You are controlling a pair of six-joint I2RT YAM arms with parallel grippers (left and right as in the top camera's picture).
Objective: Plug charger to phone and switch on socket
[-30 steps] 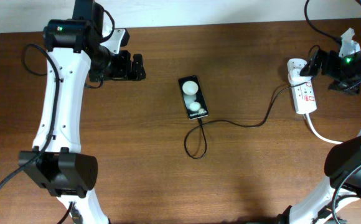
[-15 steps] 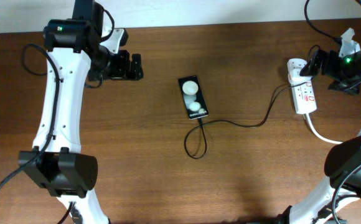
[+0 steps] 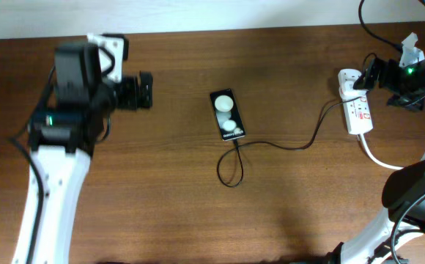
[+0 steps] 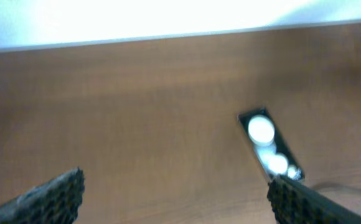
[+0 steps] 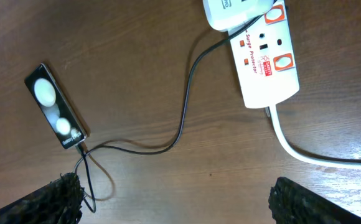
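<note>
On the brown wooden surface, beneath two claws:

1. Left claw. Fingers spread wide with nothing between them; its own view is blurred. It hangs well apart from every task item.
2. Right claw. Also spread wide and empty, it hangs above the socket end of the surface.
3. Socket. A white strip lying ahead of the right claw, on its right-finger side. A thick white cord leaves the nearer end and runs off past that finger.
4. Phone. Black and glossy, it lies between the two claws, ahead of the right claw's left finger and well apart from the socket.
5. Charger. The white adapter sits in the middle outlet. The thin black cable curves back to the phone and forms a loop there. The plug tip meets the lettered end and appears seated, though it is too small to confirm.
6. Switch by the adapter and second switch. Both are red-ringed; whether either is on cannot be told.

Handling note: plugging looks complete and switching remains. Bring the right claw's fingers together into one blunt tip and press straight down on the switch by the adapter, not its neighbour. Stay off the cable, since a sideways shove could slide the light strip.
</note>
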